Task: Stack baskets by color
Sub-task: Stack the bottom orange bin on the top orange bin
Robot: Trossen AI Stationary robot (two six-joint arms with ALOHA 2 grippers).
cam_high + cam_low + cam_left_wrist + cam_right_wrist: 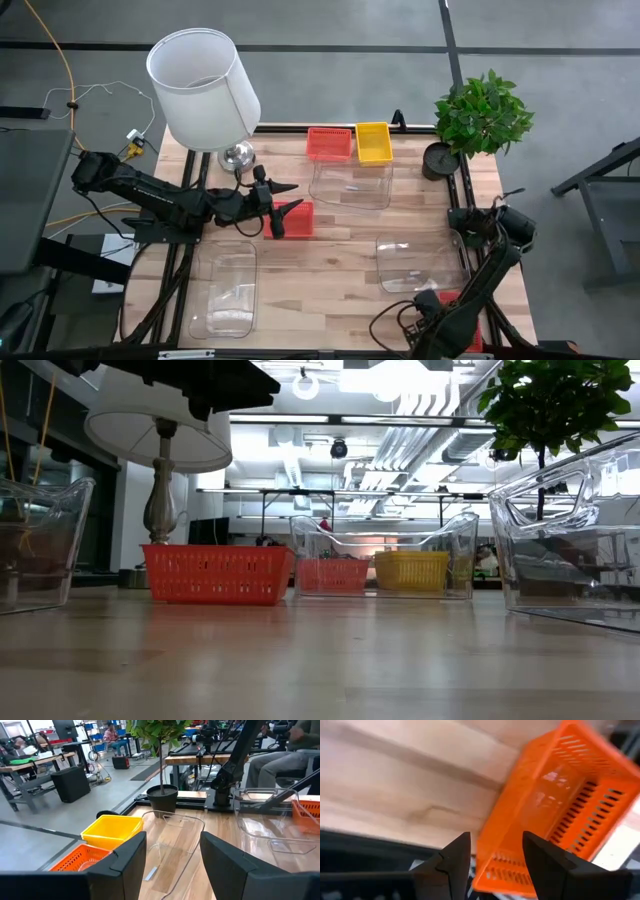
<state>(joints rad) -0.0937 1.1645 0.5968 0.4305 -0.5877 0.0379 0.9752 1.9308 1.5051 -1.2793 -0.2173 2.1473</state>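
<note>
progress: nothing stacked yet, I reckon
red baskets: one (329,143) at far edge beside yellow basket (374,142), one (296,219) mid-worktop, one (560,810) at near right corner
left pincer (284,208): open, empty, over the mid-worktop one
right pincer (492,852): open, empty, above the corner one

The scene is brightly and evenly lit from overhead; strong glare is seen in the ceiling lights (400,435) right of the lamp (157,445). Soft reflections are cast on the table (320,660). The orange basket (560,815) is rendered blurred.
</note>
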